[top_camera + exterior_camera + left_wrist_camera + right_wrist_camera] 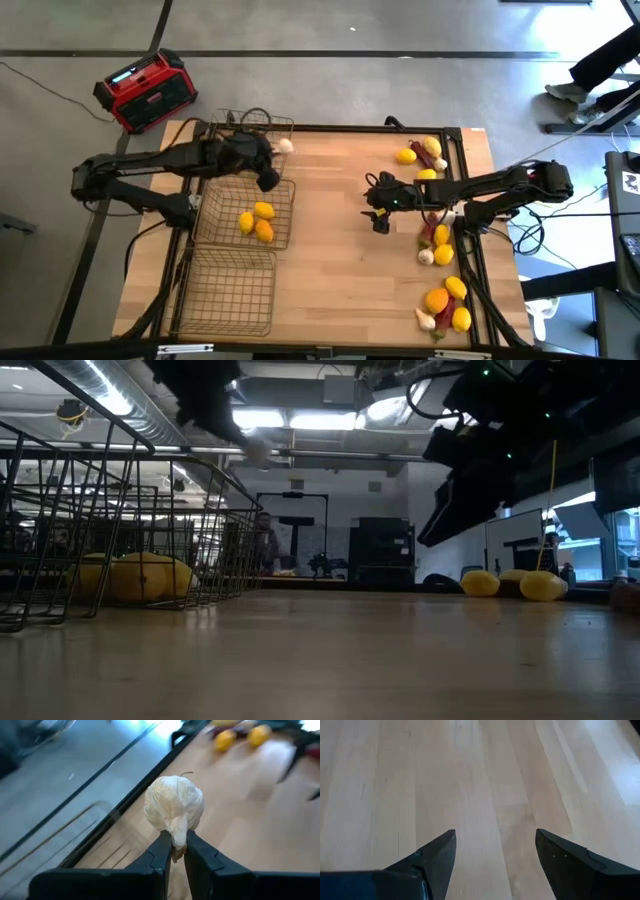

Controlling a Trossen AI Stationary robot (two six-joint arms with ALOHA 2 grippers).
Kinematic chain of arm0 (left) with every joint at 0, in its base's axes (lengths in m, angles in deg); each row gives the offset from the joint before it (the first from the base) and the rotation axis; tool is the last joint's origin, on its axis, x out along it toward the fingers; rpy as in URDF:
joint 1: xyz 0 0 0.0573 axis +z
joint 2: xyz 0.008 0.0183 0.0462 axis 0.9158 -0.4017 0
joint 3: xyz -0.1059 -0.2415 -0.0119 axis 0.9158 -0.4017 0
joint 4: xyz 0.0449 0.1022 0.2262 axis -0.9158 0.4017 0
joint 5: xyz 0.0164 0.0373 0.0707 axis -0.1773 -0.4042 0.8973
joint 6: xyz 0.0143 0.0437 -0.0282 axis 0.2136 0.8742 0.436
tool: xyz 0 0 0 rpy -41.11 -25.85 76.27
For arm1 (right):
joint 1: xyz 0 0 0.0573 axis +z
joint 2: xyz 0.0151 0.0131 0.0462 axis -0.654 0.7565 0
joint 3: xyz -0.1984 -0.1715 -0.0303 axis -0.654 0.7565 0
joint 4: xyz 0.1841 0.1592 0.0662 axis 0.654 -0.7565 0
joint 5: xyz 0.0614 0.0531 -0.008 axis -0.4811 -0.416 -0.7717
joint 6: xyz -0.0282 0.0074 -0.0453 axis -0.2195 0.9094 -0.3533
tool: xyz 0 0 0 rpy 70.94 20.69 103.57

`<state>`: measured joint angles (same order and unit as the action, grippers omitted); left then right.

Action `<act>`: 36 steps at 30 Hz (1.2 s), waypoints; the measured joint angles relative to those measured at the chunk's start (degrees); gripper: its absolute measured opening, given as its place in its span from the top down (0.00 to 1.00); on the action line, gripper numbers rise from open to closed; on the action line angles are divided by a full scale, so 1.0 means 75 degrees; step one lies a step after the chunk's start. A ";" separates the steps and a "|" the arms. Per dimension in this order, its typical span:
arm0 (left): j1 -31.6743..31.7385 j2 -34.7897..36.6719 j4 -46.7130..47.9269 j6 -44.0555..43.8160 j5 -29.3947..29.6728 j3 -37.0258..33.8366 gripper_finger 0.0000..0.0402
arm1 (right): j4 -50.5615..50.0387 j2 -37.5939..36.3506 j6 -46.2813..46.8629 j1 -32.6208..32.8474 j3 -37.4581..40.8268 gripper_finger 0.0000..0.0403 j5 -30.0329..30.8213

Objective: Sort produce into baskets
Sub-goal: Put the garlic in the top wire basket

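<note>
My left gripper (277, 150) hangs over the table's far left, beside the far wire basket (232, 125), shut on a whitish garlic bulb (174, 804). The middle basket (215, 225) holds lemons (247, 221) and an orange fruit (264, 231). The near basket (225, 290) shows nothing inside. My right gripper (380, 222) hovers open over bare wood near the table's middle (495, 840), with nothing between its fingers. Loose lemons (407, 155), garlic and red chili lie along the right edge. My left gripper pinches the garlic bulb's narrow stem end (176, 849) between its two fingertips. The round body sticks out past the fingers. The fingers slant downward, and the bulb (286, 145) is lifted clear of the table and the baskets.
A red-and-black box (145, 90) stands on the floor beyond the far left corner. A second pile of lemons, an orange and garlic (445, 300) lies at the near right. Bare wood lies between the baskets and the right-hand produce. A person's legs (600, 70) show at the far right.
</note>
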<state>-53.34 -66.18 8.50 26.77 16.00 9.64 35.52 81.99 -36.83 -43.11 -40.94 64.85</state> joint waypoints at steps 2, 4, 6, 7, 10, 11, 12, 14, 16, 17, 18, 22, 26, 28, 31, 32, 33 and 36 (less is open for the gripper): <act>0.0314 0.0086 0.0394 -0.0196 -0.0001 0.0000 0.90 | 0.0053 -0.0002 0.0008 0.0000 0.0044 0.33 0.0014; 0.0610 0.0116 0.0710 -0.0231 0.0001 0.0000 0.90 | 0.0187 0.0000 0.0025 0.0000 0.0060 0.33 0.0061; 0.0884 0.0122 0.0788 -0.0184 -0.0001 -0.0011 0.90 | 0.0297 -0.0003 0.0049 -0.0001 0.0060 0.33 0.0064; 0.1026 0.0122 0.0798 -0.0132 -0.0001 -0.0033 0.90 | 0.0341 -0.0002 0.0051 0.0000 0.0060 0.33 0.0064; 0.1488 0.0089 0.0881 -0.0084 -0.0001 -0.0058 0.90 | 0.0387 0.0000 0.0054 0.0000 0.0063 0.33 0.0061; 0.1645 0.0085 0.0919 -0.0084 -0.0002 -0.0058 0.90 | 0.0379 0.0000 0.0057 0.0000 0.0063 0.33 0.0061; 0.1786 0.0065 0.0999 -0.0084 -0.0001 -0.0058 0.90 | 0.0379 0.0000 0.0059 -0.0003 0.0063 0.33 0.0064; 0.2078 0.0007 0.1194 -0.0215 -0.0050 -0.0058 0.90 | 0.0386 0.0000 0.0063 0.0000 0.0077 0.33 0.0061; 0.2350 -0.0060 0.1524 -0.0448 -0.0198 -0.0058 0.90 | 0.0348 0.0008 0.0063 0.0000 0.0083 0.33 0.0062; 0.2473 -0.0100 0.1699 -0.0580 -0.0296 -0.0058 0.90 | 0.0357 0.0033 0.0063 0.0000 0.0083 0.33 0.0062; 0.2590 -0.0150 0.1894 -0.0692 -0.0405 -0.0058 0.90 | 0.0350 0.0054 0.0063 -0.0001 0.0083 0.33 0.0061; 0.2923 -0.0428 0.2622 -0.0986 -0.0724 -0.0061 0.90 | 0.0353 0.0205 0.0063 0.0000 0.0086 0.33 0.0061; 0.3202 -0.0767 0.3002 -0.1028 -0.0916 -0.0061 0.90 | 0.0415 0.0410 0.0065 0.0000 0.0086 0.33 0.0061; 0.3291 -0.0936 0.3020 -0.1019 -0.0923 -0.0061 0.90 | 0.0539 0.0505 0.0103 -0.0001 0.0086 0.33 0.0061; 0.3403 -0.1154 0.3016 -0.1005 -0.0934 -0.0061 0.90 | 0.0701 0.0587 0.0184 0.0000 0.0086 0.33 0.0060; 0.3442 -0.1225 0.3021 -0.1000 -0.0942 -0.0061 0.90 | 0.0709 0.0592 0.0185 -0.0001 0.0086 0.33 0.0061; 0.3470 -0.1290 0.3024 -0.0999 -0.0939 -0.0061 0.90 | 0.0708 0.0592 0.0185 0.0000 0.0086 0.33 0.0058; 0.3497 -0.1455 0.3022 -0.0999 -0.0938 -0.0061 0.90 | 0.0699 0.0592 0.0185 0.0000 0.0086 0.33 0.0060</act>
<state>-27.11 -77.10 31.16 19.28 8.97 9.18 40.76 86.42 -35.44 -43.11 -40.30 65.30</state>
